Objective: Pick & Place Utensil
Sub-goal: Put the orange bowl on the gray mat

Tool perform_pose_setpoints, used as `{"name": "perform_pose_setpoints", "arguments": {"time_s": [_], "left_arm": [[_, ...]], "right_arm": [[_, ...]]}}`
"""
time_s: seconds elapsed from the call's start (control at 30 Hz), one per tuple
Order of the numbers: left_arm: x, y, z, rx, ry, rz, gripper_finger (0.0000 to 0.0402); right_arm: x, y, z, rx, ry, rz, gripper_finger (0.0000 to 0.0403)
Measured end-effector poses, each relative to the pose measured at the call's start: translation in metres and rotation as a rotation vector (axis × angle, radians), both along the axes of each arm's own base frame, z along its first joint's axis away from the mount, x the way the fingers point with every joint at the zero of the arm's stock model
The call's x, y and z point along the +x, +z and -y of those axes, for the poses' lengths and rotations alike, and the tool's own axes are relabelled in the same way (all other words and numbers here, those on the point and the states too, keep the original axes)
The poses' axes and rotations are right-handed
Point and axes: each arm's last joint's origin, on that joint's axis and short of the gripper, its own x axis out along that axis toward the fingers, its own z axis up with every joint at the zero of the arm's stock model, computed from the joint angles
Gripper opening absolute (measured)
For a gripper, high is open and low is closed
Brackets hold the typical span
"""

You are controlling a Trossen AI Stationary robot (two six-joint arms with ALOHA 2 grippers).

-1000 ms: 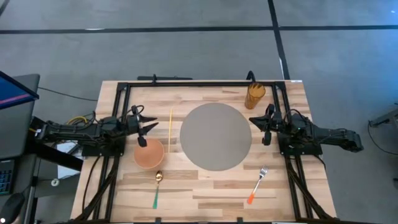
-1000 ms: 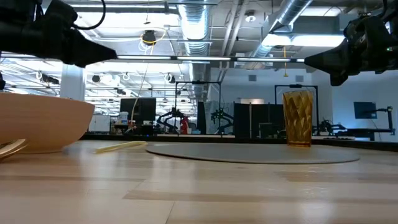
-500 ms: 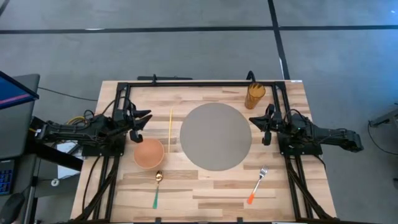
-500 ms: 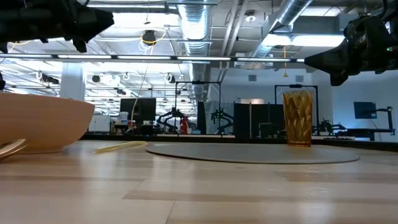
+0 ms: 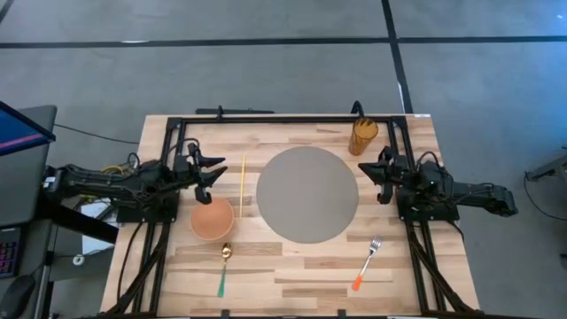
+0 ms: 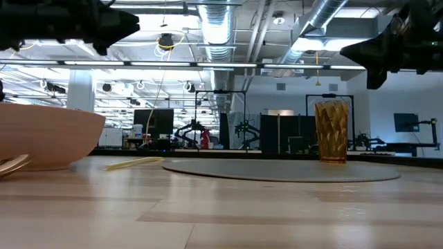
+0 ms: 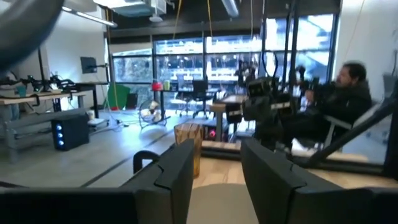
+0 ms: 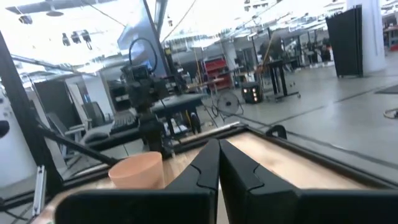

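An orange-handled fork (image 5: 367,262) lies flat on the wood near the table's near-right part. A green-handled spoon (image 5: 223,268) with a gold bowl lies flat just near of the orange bowl (image 5: 212,219). My left gripper (image 5: 213,172) hovers open above the table, just far of the orange bowl, and its fingers (image 7: 177,171) stand apart in the left wrist view. My right gripper (image 5: 359,172) hovers shut at the right rim of the round grey mat (image 5: 307,193), well far of the fork; in the right wrist view its fingers (image 8: 208,165) meet.
A thin yellow stick (image 5: 243,186) lies between the orange bowl and the mat. A gold faceted cup (image 5: 363,136) stands at the far right, by the black frame rail (image 5: 283,118). Bare wood lies between spoon and fork. A person (image 7: 348,93) sits beyond the table.
My left gripper has risen from over the orange bowl and pulled toward the table's far-left, then eased back toward the right; it has stayed open. My right gripper has lifted slightly. Nothing on the table has moved.
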Motion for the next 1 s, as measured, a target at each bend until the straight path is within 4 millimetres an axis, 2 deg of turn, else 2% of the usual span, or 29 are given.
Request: {"name": "perform_pose_setpoints", "arguments": {"time_s": [0.17,0.33,0.47,0.57,0.8,1.0], "left_arm": [[0.017,0.02,0.001,0.02,0.003,-0.021,0.0156],[0.032,0.041,0.006,0.022,-0.089,-0.027,0.0156],[0.045,0.045,0.014,0.041,-0.116,-0.085,0.0149],[0.051,0.048,0.019,0.057,-0.111,-0.102,0.0146],[0.059,0.059,0.031,0.049,-0.013,-0.18,0.0145],[0.065,0.075,0.04,0.052,0.024,-0.216,0.0145]], "right_arm": [[0.0,0.001,0.0,-0.024,-0.008,0.008,0.0001],[-0.004,0.012,0.002,-0.206,-0.136,0.058,0.0001],[-0.009,0.025,0.002,-0.206,-0.163,0.201,0.0001],[-0.008,0.026,0.0,-0.214,-0.111,0.183,0.0006],[0.002,0.032,0.001,-0.234,-0.07,0.075,0.0061],[0.013,0.059,0.001,-0.258,-0.036,0.032,0.01]]}}
